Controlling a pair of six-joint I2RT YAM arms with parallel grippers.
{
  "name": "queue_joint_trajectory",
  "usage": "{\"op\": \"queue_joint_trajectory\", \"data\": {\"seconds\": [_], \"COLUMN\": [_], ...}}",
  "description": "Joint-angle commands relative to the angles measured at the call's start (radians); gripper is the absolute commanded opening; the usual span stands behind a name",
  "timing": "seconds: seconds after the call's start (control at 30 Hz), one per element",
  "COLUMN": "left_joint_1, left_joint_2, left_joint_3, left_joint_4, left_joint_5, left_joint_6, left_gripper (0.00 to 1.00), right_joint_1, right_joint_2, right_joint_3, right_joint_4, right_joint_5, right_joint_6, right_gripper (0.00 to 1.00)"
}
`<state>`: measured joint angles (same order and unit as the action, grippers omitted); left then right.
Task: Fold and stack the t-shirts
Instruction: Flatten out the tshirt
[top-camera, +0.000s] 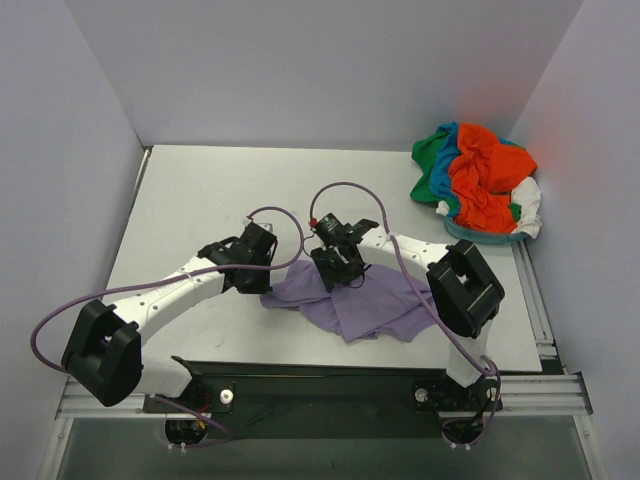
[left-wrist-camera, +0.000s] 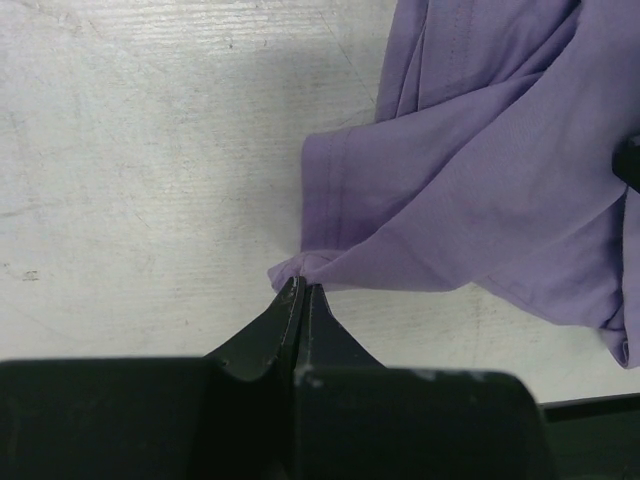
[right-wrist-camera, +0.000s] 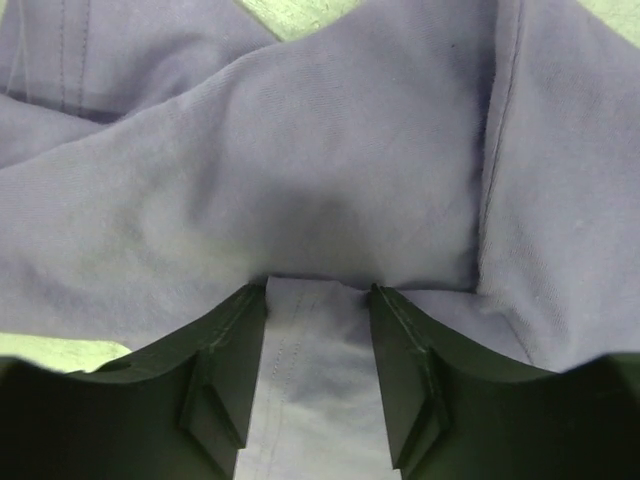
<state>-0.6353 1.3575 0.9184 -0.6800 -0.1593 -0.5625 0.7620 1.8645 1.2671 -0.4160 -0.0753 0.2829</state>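
Note:
The lavender-purple t-shirt (top-camera: 365, 300) lies crumpled near the table's front, between my two arms. My left gripper (top-camera: 262, 285) is shut on a pinch of its left edge; the left wrist view shows the fingertips (left-wrist-camera: 300, 288) closed on a fold of the purple cloth (left-wrist-camera: 480, 190). My right gripper (top-camera: 340, 272) is open and pressed down on the shirt's upper middle; in the right wrist view its jaws (right-wrist-camera: 318, 290) stand apart with purple cloth (right-wrist-camera: 330, 180) between and ahead of them. The orange-red (top-camera: 485, 185), green (top-camera: 432, 160), teal-blue and white (top-camera: 530, 205) shirts lie piled at the back right.
The pile of shirts sits in a shallow light-blue basket (top-camera: 480, 235) at the table's right edge. Grey walls close the back and both sides. Purple cables loop from both arms above the table (top-camera: 220, 190).

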Motion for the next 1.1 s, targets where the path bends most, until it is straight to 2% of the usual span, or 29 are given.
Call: {"op": "queue_joint_trajectory", "data": {"seconds": [0.0,0.23,0.3,0.43,0.63,0.73,0.77,0.87,0.9,1.07], "left_joint_1": [0.008,0.020,0.026,0.054,0.127,0.212,0.245,0.289,0.308,0.318], "left_joint_2": [-0.014,-0.038,-0.041,-0.037,-0.028,-0.047,-0.058,-0.069,-0.070,-0.104], "left_joint_3": [0.019,0.008,0.010,0.028,0.079,0.141,0.183,0.275,0.348,0.568], "left_joint_4": [0.013,0.005,-0.001,-0.016,-0.096,-0.131,-0.145,-0.187,-0.196,-0.227], "left_joint_5": [0.004,-0.002,-0.005,-0.017,-0.107,-0.141,-0.146,-0.172,-0.178,-0.223], "left_joint_6": [0.016,0.010,0.013,0.019,0.042,0.062,0.075,0.095,0.099,0.116], "left_gripper": [0.00,0.00,0.00,0.00,0.00,0.00,0.00,0.00,0.00,0.00], "right_joint_1": [0.008,-0.004,-0.016,-0.096,-0.254,-0.364,-0.424,-0.498,-0.533,-0.561], "right_joint_2": [0.019,-0.033,-0.091,-0.238,-0.494,-0.615,-0.636,-0.694,-0.703,-0.774], "right_joint_3": [0.029,0.006,0.009,0.002,0.001,0.085,0.109,0.219,0.251,0.420], "right_joint_4": [-0.017,-0.035,-0.065,-0.130,-0.243,-0.305,-0.317,-0.363,-0.381,-0.391], "right_joint_5": [0.008,0.035,0.048,0.066,0.101,0.108,0.109,0.133,0.141,0.200], "right_joint_6": [-0.011,0.009,0.027,0.070,0.079,0.053,0.044,0.016,0.009,-0.060], "right_gripper": [0.45,0.12,0.11,0.00,0.00,0.00,0.00,0.00,0.00,0.00]}}
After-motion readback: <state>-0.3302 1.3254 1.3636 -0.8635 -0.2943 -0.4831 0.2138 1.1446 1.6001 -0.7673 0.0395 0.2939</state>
